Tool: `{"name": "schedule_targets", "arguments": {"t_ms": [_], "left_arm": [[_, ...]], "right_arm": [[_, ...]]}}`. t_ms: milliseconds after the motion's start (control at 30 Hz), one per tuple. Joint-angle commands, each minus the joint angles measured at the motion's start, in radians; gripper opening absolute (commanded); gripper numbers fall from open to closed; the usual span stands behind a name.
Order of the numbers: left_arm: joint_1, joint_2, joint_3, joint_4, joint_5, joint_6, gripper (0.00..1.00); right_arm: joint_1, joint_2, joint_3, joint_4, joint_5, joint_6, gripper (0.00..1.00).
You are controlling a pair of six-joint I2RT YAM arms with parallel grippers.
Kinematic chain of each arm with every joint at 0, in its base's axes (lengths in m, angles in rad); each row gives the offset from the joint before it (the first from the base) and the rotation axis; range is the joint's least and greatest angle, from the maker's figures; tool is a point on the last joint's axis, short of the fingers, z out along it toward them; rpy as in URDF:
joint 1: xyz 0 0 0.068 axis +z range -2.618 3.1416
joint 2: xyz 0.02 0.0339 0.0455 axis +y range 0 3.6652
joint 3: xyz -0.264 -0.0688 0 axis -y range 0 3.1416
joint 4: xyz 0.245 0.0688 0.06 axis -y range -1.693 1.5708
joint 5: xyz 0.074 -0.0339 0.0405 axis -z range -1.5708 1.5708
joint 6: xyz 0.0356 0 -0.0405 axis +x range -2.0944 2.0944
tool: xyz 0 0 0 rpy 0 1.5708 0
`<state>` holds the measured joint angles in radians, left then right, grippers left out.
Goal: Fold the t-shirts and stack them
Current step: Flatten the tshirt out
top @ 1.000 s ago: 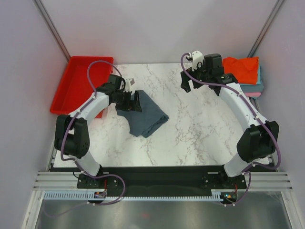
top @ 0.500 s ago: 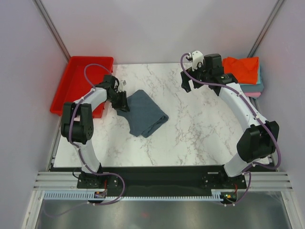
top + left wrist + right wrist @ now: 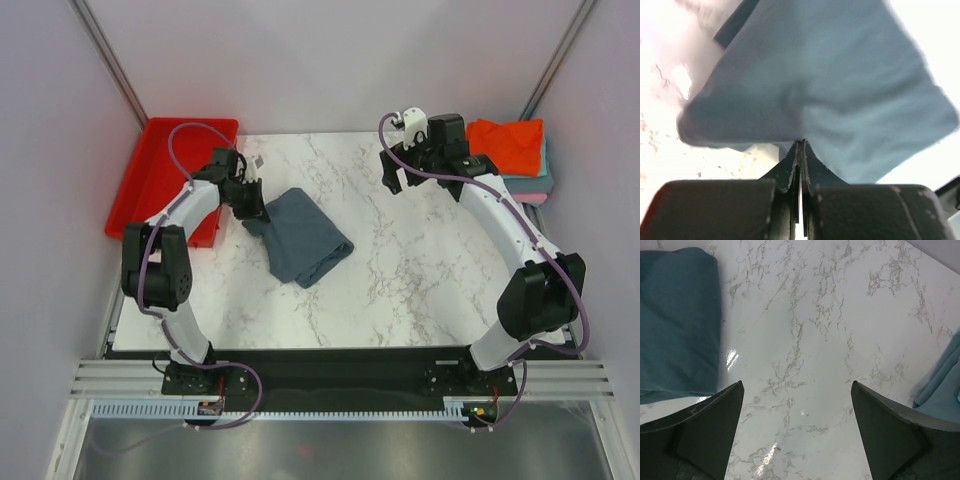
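Note:
A slate blue-grey t-shirt (image 3: 305, 240) lies folded on the marble table, left of centre. My left gripper (image 3: 255, 212) is shut on its left corner. In the left wrist view the fingertips (image 3: 802, 142) meet at the cloth's edge and the blue-grey t-shirt (image 3: 830, 85) spreads away from them. My right gripper (image 3: 395, 178) hangs open above bare marble at the back right, holding nothing; its wrist view shows the right gripper (image 3: 796, 385) wide open. Folded t-shirts are stacked at the back right corner: an orange-red one (image 3: 510, 143) on top, teal (image 3: 542, 176) and pink (image 3: 536, 198) edges below.
A red plastic tray (image 3: 160, 170) stands off the table's back left corner, beside the left arm. In the right wrist view the blue-grey shirt (image 3: 677, 320) lies at left and a teal cloth edge (image 3: 945, 385) at right. Grey walls enclose the table.
My left gripper came down onto the shirt's left corner and went from open to shut on the cloth. The right arm has not moved.

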<state>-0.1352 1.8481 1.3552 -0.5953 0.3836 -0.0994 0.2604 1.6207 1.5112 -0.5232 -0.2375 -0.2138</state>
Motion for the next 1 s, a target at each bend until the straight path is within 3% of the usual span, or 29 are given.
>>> {"name": "schedule_targets", "arguments": {"t_ms": [0, 333, 500, 533, 567, 600, 800, 967], "left_arm": [[-0.024, -0.168, 0.096, 0.035, 0.086, 0.006, 0.02], [-0.135, -0.213, 0.488, 0.015, 0.28, 0.021, 0.02], [-0.159, -0.167, 0.693, 0.025, 0.204, -0.003, 0.02], [-0.158, -0.168, 0.655, 0.016, 0.189, 0.009, 0.17], [-0.159, -0.171, 0.616, 0.012, 0.163, 0.023, 0.62], [-0.156, -0.176, 0.575, 0.009, 0.128, 0.032, 0.7], [-0.142, -0.219, 0.207, 0.009, -0.058, -0.019, 0.75], [-0.119, -0.201, -0.001, 0.02, -0.061, -0.056, 0.78]], "right_arm": [[0.003, -0.022, 0.006, 0.031, 0.013, -0.012, 0.97], [0.005, -0.022, 0.043, 0.035, 0.032, -0.018, 0.97], [0.003, -0.03, 0.05, 0.032, 0.03, -0.024, 0.98], [0.003, -0.036, 0.047, 0.031, 0.032, -0.022, 0.98], [0.003, -0.038, 0.043, 0.031, 0.032, -0.027, 0.98], [0.003, -0.044, 0.04, 0.031, 0.033, -0.027, 0.98], [0.0, -0.071, -0.006, 0.031, 0.047, -0.035, 0.98], [-0.001, -0.074, -0.037, 0.034, 0.044, -0.038, 0.98]]}}
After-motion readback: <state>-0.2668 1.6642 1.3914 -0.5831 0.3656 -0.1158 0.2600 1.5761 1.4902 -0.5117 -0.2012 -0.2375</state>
